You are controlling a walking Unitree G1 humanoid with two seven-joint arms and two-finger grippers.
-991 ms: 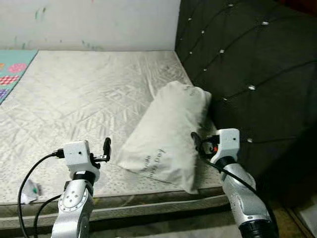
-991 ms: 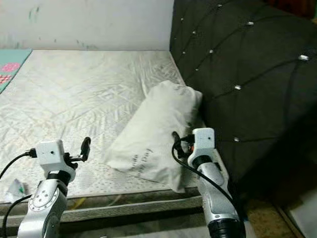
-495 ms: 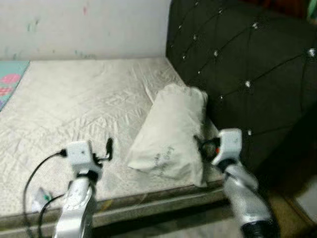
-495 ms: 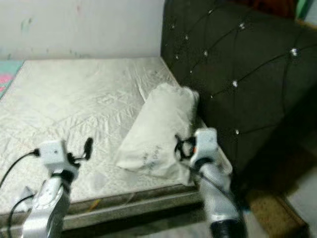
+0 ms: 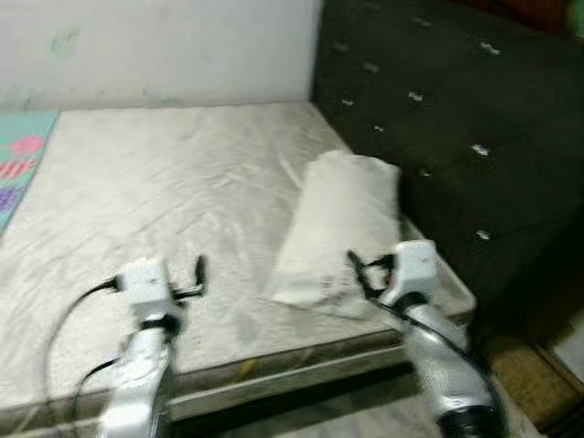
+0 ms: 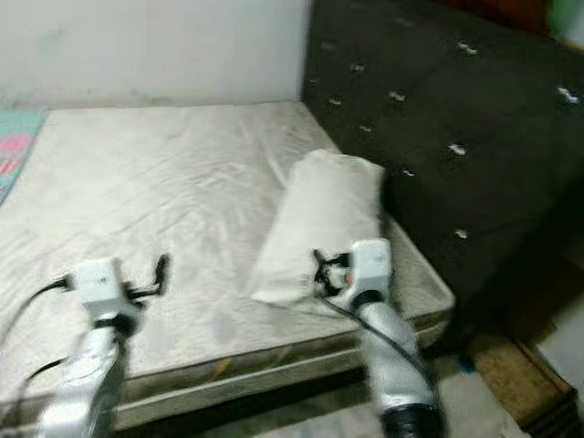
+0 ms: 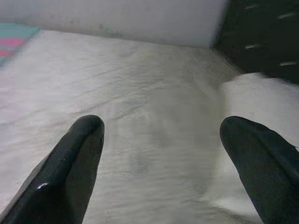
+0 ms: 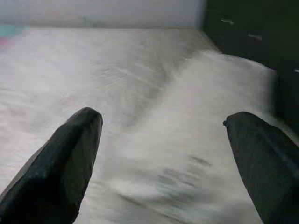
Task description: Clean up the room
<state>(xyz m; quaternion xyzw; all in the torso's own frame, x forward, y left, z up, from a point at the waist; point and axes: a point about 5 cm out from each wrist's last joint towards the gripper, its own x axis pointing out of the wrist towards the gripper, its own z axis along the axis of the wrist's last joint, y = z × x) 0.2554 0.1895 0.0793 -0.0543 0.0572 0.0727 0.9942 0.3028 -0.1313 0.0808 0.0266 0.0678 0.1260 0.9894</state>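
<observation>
A white pillow [image 5: 342,224] lies on the bare, quilted mattress [image 5: 173,182], at the mattress's right end just beside the dark tufted headboard [image 5: 456,119], its long side running from the near edge of the bed toward the headboard. The head views are blurred. In them both silver arms reach forward over the near edge of the bed: the left gripper [image 5: 198,272] hangs above bare mattress well to the left of the pillow, and the right gripper [image 5: 358,270] hangs above the pillow's near end, clear of its fabric. The wrist views give what the head views cannot: the left gripper's two black fingers [image 7: 70,163] stand wide apart with nothing between them, looking across wrinkled mattress toward the pale wall [image 7: 117,18], with the pillow off beside one finger. The right gripper's fingers [image 8: 60,163] are likewise spread wide, and the pillow's white bulk lies straight ahead between them. The head views also show a turquoise patterned cover [image 5: 23,155] at the mattress's far left edge and brown floor [image 5: 525,383] below the headboard.
</observation>
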